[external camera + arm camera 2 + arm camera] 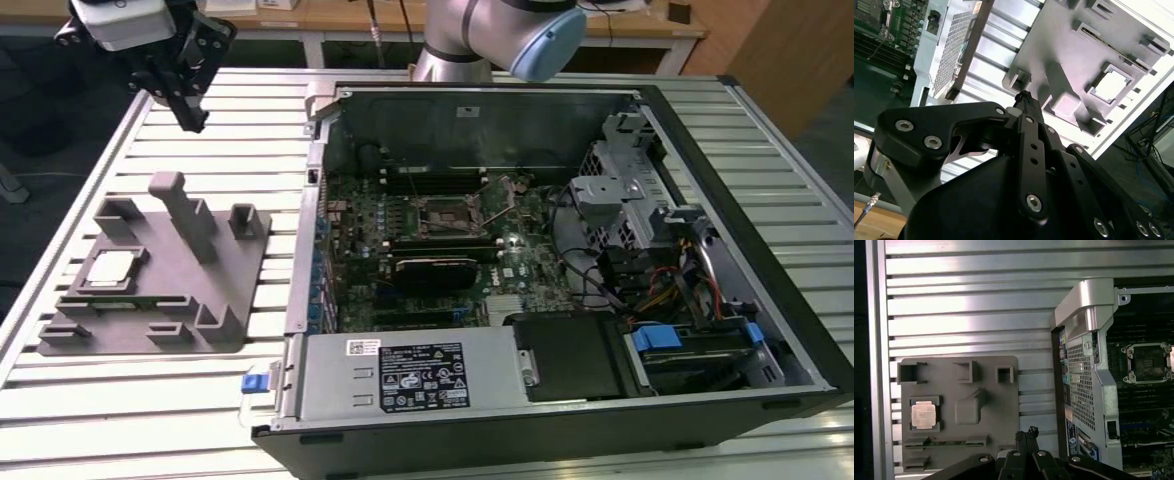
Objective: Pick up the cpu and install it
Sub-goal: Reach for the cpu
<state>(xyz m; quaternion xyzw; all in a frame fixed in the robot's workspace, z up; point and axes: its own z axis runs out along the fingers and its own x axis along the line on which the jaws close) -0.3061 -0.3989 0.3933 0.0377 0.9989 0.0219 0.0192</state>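
CPU (110, 268) location: the chip lies flat, silver top up, in a square recess of the grey plastic tray (127, 338), at the left middle of the exterior view. The first wrist view shows the CPU (923, 415) seated level in that recess, with the recess walls close around it. The tray rests on the slatted metal table (160, 400), just beside the open computer case (747, 200), which fills the centre and right of the frame. On the motherboard inside the case, the processor socket (451, 212) appears unoccupied. The claw (191, 118) hangs at the upper left of the exterior view, pointing down over the table beyond the tray's upper edge and well apart from the CPU. Its fingers are pressed together and hold nothing; the second wrist view shows the claw (1024, 97) the same way, with the tray beyond it. Judged from this layout, the step in hand is the approach for the pick: the chip is untouched and installation has not begun. By estimate, the next move calls for spreading the fingers enough to span the chip, centring them over the recess, and keeping the wrist vertical. The chip is thin and sits low, so the fingers would have to meet opposite edges squarely. The upright blocks (183, 212) on the tray stand near the recess and need clearance.
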